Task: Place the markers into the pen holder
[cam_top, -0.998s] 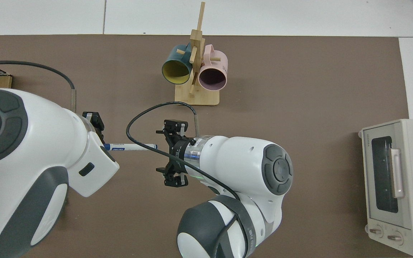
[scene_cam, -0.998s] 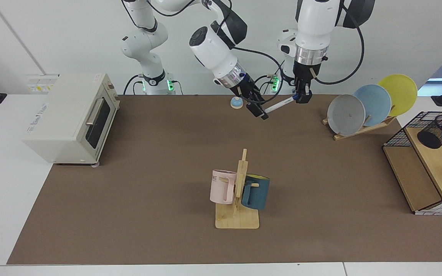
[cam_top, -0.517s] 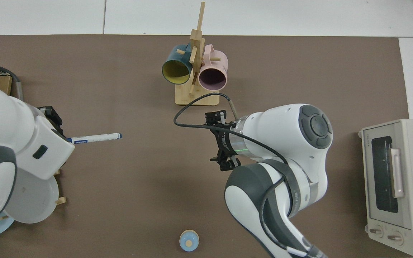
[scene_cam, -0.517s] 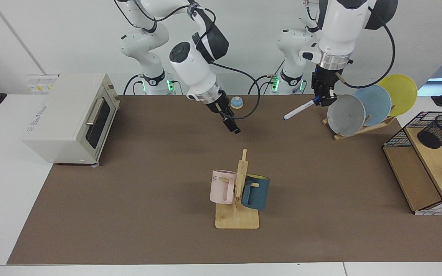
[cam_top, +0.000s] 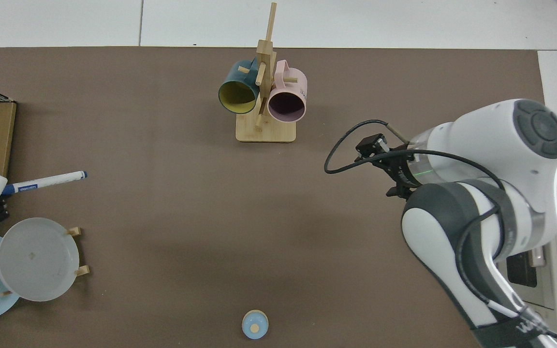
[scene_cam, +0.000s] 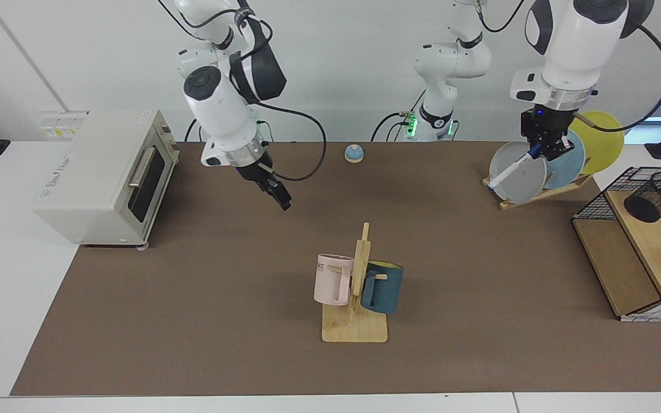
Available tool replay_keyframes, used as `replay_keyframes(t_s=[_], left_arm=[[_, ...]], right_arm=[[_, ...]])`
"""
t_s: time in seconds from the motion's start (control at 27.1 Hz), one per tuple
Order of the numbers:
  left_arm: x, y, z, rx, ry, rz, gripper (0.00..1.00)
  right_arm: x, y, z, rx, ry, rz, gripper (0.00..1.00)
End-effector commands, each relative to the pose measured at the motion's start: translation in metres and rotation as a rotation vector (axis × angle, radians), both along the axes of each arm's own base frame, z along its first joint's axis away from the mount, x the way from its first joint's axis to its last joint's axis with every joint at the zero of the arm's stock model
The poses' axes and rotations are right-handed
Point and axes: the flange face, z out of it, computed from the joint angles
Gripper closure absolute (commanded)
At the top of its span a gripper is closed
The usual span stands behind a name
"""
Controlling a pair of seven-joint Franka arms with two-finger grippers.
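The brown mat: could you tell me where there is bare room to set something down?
The mat is bare between the toaster oven and the mug rack, and between that rack and the wire basket. It is crowded by the plate rack, where the left gripper holds the marker.

Marker (scene_cam: 513, 168) in left gripper (scene_cam: 544, 150), now before the plates (scene_cam: 518, 172); right gripper (scene_cam: 277, 195) nearer toaster (scene_cam: 101, 172).

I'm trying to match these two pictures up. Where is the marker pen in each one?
Facing view: the marker is at the right, held in the air by the left gripper, in front of the grey plate.
Top view: the marker sticks out from the left edge, just above the grey plate.
Shared landmark: the mug rack mid-table.
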Motion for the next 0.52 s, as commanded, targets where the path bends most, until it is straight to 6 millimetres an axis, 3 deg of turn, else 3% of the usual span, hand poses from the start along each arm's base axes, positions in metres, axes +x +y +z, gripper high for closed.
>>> replay_keyframes(t_s=[0.0, 0.3, 0.48], left_arm=[[-0.005, 0.044, 0.003, 0.067, -0.006, 0.077, 1.00], [0.003, 0.121, 0.026, 0.175, -0.040, 0.179, 1.00], [0.015, 0.145, 0.041, 0.266, -0.036, 0.135, 1.00]], right_arm=[[-0.003, -0.062, 0.018, -0.049, -0.038, 0.176, 0.00], [-0.014, -0.107, 0.056, -0.241, -0.121, 0.458, 0.00], [-0.020, -0.130, 0.082, -0.246, -0.130, 0.556, 0.00]])
